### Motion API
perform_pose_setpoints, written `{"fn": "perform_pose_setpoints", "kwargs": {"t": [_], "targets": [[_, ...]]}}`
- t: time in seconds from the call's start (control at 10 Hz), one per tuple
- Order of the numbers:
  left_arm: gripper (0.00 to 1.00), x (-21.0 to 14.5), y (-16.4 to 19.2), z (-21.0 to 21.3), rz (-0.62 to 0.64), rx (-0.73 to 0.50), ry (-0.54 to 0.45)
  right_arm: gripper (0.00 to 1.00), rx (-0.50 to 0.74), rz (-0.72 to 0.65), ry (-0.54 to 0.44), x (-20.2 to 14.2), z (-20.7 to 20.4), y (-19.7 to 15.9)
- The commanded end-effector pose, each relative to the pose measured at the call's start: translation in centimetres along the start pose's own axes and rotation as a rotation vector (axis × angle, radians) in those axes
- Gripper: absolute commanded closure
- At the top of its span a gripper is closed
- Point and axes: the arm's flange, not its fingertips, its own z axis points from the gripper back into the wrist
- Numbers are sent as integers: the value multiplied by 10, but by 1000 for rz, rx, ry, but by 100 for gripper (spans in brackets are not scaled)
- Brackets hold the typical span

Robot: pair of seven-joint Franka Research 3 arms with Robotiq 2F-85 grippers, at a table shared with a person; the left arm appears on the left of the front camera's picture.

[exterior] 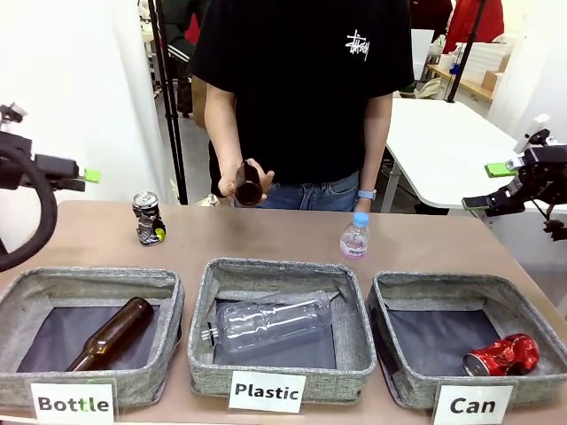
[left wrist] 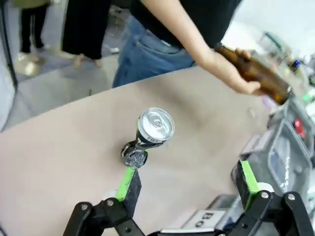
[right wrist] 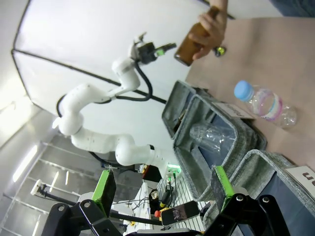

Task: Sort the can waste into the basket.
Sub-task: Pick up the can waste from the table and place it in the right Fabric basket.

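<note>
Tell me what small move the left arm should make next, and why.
Probably ease the open left gripper forward and down to the dark can, which stands on the table just ahead of it, ungrasped. The red can already lies in the Can basket, so the dark one seems the only can left out.

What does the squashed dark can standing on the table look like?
The dark can is metal, crumpled in at its middle, with a round, shiny silver top. Its sides are dark with small silvery and yellow-green marks. It stands upright on the brown table, on the robot's left, behind the Bottle basket and apart from it. Only the table touches it. The left gripper points at it with open jaws, short of it.
</note>
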Motion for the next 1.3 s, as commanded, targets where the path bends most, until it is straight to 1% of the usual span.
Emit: {"fn": "perform_pose_setpoints", "kwargs": {"t": [0.0,0.1,0.2,0.3,0.4,0.5,0.6,0.7,0.8,1.0,1.1,1.2], "targets": [[0,-13,7,-11,-199,-108,39,0,-3,5,-2,0,1,1],[0,-18,13,-16,-260,-49,52,0,-3,5,-2,0,1,1],[0,-21,19,-24,-295,-41,62,0,-3,5,-2,0,1,1],[0,-25,27,-36,-264,-3,123,0,-3,5,-2,0,1,1],[0,-16,28,-17,-176,-51,123,0,-3,5,-2,0,1,1],[0,-4,31,22,-114,-67,81,0,-3,5,-2,0,1,1],[0,5,37,68,-98,-52,91,0,-3,5,-2,0,1,1],[0,5,44,109,-84,-13,93,0,-3,5,-2,0,1,1],[0,-4,47,145,-67,6,73,0,-3,5,-2,0,1,1],[0,-22,47,184,-67,15,1,0,-3,5,-2,0,1,1],[0,-30,47,196,-55,44,-42,0,-3,5,-2,0,1,1],[0,-37,46,200,-58,26,-57,0,-3,5,-2,0,1,1]]}}
